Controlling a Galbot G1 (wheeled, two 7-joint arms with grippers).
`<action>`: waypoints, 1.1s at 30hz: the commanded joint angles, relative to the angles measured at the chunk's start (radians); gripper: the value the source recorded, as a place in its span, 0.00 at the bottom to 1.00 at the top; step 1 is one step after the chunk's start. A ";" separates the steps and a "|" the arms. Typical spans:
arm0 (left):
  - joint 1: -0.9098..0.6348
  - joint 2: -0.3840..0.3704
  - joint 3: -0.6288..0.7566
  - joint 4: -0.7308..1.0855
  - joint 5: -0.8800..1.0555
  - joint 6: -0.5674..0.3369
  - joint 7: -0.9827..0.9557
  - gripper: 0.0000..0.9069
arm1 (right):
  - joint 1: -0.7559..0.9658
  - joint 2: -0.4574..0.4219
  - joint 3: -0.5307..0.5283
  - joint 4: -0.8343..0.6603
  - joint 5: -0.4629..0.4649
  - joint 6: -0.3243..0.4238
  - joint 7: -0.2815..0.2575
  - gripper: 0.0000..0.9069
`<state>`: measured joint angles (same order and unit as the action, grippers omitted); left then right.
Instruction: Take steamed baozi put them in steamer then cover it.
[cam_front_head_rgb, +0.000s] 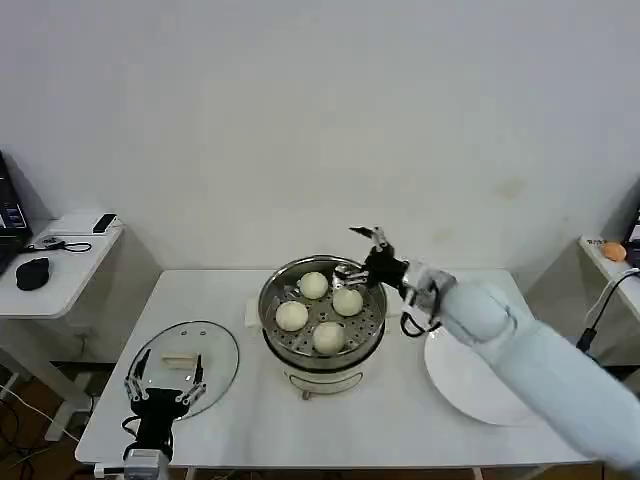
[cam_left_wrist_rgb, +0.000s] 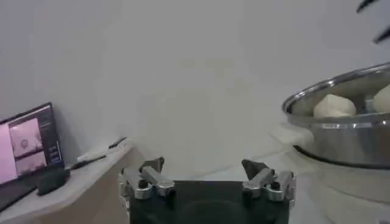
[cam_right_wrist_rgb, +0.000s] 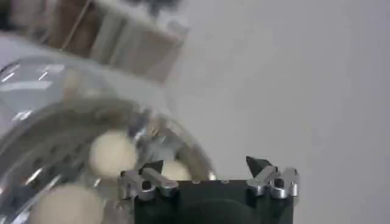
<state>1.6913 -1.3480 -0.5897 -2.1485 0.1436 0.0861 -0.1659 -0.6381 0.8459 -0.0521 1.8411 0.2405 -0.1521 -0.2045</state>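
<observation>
Now four buns inside the steamer, just left of the spread right gripper. Lid flat by the spread left gripper.

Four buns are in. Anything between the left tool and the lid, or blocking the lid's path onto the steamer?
Nothing between the open left tool and the cover: it hangs right over it. On the path, the open right tool hovers at the steamer's far rim, above the baozi; it should clear first.
</observation>
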 joint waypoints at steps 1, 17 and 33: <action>-0.015 0.003 0.007 0.039 0.036 -0.010 -0.003 1.00 | -0.755 0.376 0.776 0.103 -0.180 0.328 0.069 1.00; 0.033 0.097 -0.064 0.182 0.955 -0.095 -0.063 1.00 | -0.944 0.571 0.977 0.141 0.015 0.390 -0.028 1.00; -0.145 0.218 0.004 0.435 1.110 -0.048 -0.033 1.00 | -0.995 0.601 0.975 0.145 -0.046 0.407 -0.021 1.00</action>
<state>1.6421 -1.1946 -0.6012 -1.8663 1.0849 0.0332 -0.2051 -1.5882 1.4106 0.8743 1.9751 0.2027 0.2308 -0.2235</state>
